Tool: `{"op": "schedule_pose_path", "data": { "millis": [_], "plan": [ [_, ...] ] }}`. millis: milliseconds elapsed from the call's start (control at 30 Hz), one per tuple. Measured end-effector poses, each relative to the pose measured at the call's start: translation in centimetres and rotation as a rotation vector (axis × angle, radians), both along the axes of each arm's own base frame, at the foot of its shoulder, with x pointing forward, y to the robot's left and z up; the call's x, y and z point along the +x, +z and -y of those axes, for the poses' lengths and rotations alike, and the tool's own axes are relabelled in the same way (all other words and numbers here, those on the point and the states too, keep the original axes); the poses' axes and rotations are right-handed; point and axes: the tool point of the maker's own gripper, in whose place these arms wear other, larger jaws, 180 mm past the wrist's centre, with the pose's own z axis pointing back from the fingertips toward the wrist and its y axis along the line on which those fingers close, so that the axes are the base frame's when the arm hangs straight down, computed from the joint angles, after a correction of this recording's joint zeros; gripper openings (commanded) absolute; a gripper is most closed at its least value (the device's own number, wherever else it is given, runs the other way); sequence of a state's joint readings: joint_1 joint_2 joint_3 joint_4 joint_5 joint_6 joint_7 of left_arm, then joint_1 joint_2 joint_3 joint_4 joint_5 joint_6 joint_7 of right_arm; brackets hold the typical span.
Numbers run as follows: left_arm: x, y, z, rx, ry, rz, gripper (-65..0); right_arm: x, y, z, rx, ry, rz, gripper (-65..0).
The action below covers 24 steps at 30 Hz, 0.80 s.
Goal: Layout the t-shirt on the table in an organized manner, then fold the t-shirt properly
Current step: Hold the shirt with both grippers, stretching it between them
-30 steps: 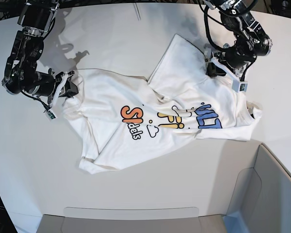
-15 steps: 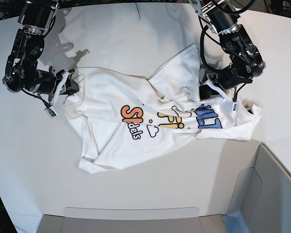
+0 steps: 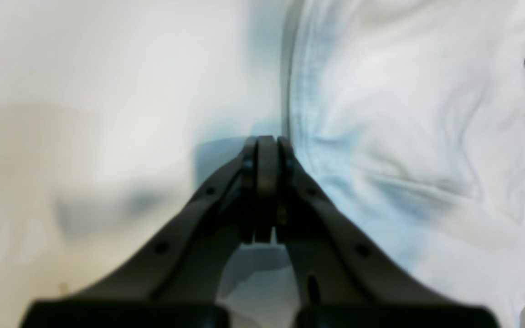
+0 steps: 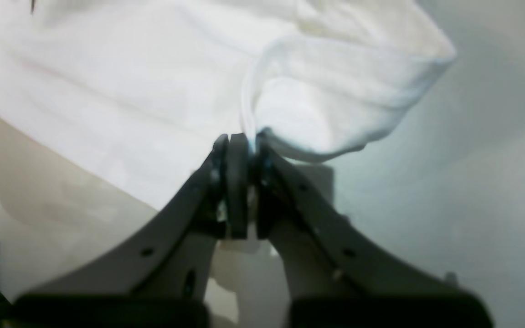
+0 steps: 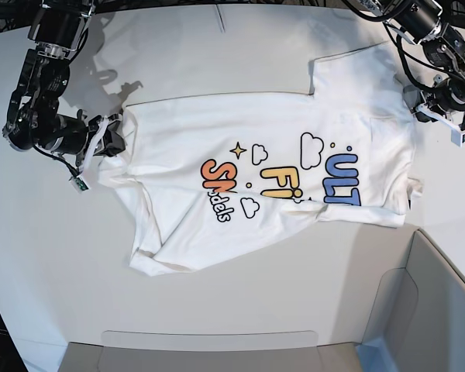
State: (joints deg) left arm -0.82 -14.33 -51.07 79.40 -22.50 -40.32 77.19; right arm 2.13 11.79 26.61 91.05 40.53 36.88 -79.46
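Observation:
The white t-shirt [image 5: 271, 170] lies print-up across the table [image 5: 54, 256], its orange, yellow and blue letters showing. One sleeve [image 5: 349, 66] points to the far side, and the near-left corner [image 5: 151, 260] is still rumpled. My left gripper [image 5: 420, 106] is at the shirt's right edge. In the left wrist view it [image 3: 267, 141] is shut, with the hem [image 3: 296, 91] at its tips and creases running toward them. My right gripper [image 5: 112, 142] is at the shirt's left edge. The right wrist view shows it [image 4: 239, 139] shut on a fold of cloth [image 4: 335, 105].
A grey-white bin [image 5: 426, 310] stands at the near right corner, close to the shirt's lower right edge. Its flat rim [image 5: 209, 345] runs along the near edge. The table's curved far edge [image 5: 217, 9] is behind the shirt.
The left gripper closed and moved right and back, drawing the folded-over right half of the shirt out flat. More of the print shows. The right gripper stayed where it was.

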Motion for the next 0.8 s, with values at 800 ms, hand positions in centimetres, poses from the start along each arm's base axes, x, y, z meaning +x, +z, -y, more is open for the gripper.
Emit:
{"op": "schedule_pose_path", "data": {
  "millis": [800],
  "plan": [
    [-2.3,1.3,-2.0,0.059,0.056,-0.006,-45.4,0.3,0.1,-1.3,0.033,0.002,0.008,-65.0]
  ]
}}
